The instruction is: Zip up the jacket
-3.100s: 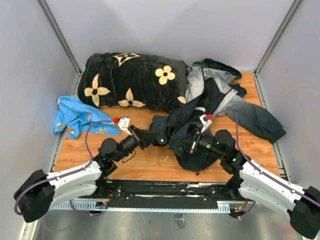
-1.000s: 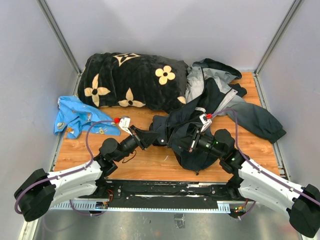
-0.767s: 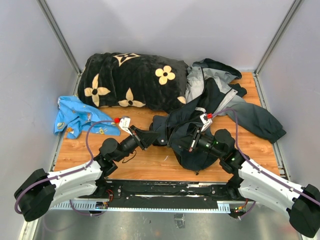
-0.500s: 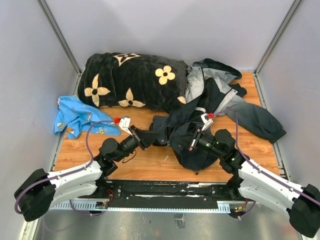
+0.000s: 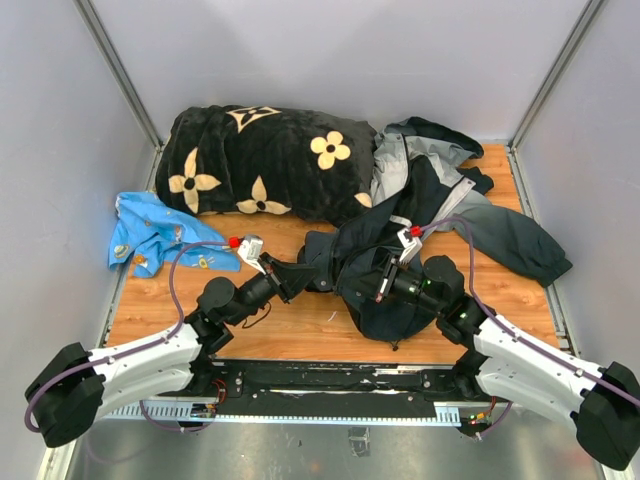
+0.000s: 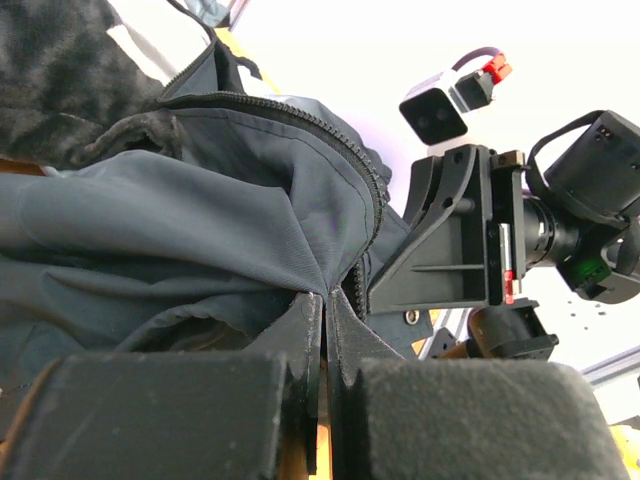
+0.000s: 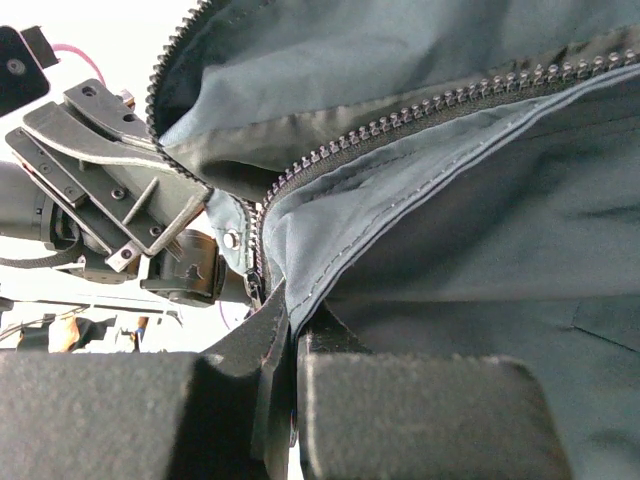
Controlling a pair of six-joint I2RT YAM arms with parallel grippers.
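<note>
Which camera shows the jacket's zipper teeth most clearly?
The right wrist view: the zipper teeth run across it close up, each one distinct. The left wrist view shows a curved row farther off. From the top view only the whole jacket shows; teeth are too small.

From above, the fingertips of the left hand (image 6: 322,340) and right hand (image 7: 292,330) are showing against the jacket. The zipper (image 7: 450,100) is running off the right wrist view's edge at 2 o'clock.

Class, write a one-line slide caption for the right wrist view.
The right gripper clamps the dark navy windbreaker jacket beside its open toothed zipper.
</note>
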